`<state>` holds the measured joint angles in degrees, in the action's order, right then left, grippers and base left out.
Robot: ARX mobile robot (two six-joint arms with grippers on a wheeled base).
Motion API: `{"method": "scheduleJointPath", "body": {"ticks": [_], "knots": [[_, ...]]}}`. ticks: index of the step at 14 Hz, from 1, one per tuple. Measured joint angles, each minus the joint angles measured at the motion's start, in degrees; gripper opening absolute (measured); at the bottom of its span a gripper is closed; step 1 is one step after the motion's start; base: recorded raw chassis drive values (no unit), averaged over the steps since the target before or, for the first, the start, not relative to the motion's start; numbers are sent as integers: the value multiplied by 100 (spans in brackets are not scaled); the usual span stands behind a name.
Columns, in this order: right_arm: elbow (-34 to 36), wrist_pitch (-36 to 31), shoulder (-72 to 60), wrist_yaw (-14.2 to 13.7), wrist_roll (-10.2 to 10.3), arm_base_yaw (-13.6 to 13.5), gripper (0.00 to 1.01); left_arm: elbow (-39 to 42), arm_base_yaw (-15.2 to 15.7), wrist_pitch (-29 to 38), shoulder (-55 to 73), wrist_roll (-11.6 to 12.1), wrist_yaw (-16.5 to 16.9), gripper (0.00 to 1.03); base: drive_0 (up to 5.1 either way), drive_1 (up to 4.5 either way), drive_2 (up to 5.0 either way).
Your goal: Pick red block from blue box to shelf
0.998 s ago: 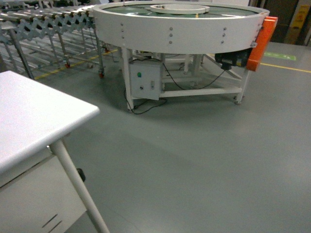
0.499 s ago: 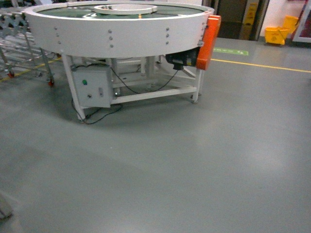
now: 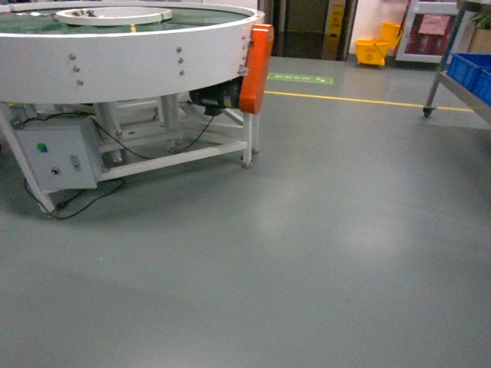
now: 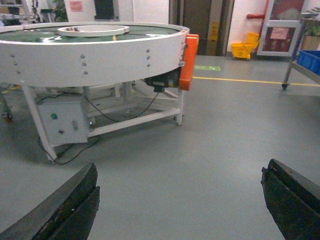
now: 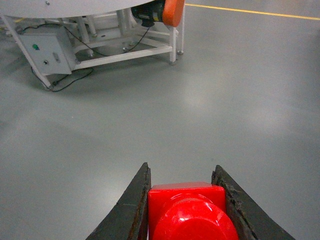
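Item: red block (image 5: 192, 212), clamped betw. R gripper (image 5: 187, 200) fingers, off floor. L gripper (image 4: 180, 200) wide apart, empty. Shelf (image 3: 460, 73) at head view's far-right edge. Advice: keep grip firm, drive steady toward shelf.

red block (image 5: 192, 212): glossy red plastic, smooth, with a soft highlight on its rounded stud
right gripper (image 5: 186, 207) fingers (image 5: 135, 210): dark, matt, rough and scuffed along the edges
left gripper (image 4: 182, 200) fingers (image 4: 65, 207): black, matt, worn at the rims
floor (image 3: 307, 253): grey, smooth, faintly sheened
round conveyor (image 3: 123, 57): white painted metal, satin
guard (image 3: 257, 69) at its side: bright orange, smooth
mop bucket (image 3: 377, 47), upper right: yellow plastic
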<state>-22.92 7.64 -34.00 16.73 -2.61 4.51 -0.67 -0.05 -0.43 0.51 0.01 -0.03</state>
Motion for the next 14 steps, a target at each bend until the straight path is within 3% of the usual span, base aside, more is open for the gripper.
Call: {"method": "scheduleJointPath", "body": {"ticks": [8,14], "knots": [[0,28,-2,-2,0,0,28,0,0,13,0,0,-4,98,0,0,0],[0,13,0,-2,0,0,28,0,0,15,0,0,0,98,230,-32,-617]]}}
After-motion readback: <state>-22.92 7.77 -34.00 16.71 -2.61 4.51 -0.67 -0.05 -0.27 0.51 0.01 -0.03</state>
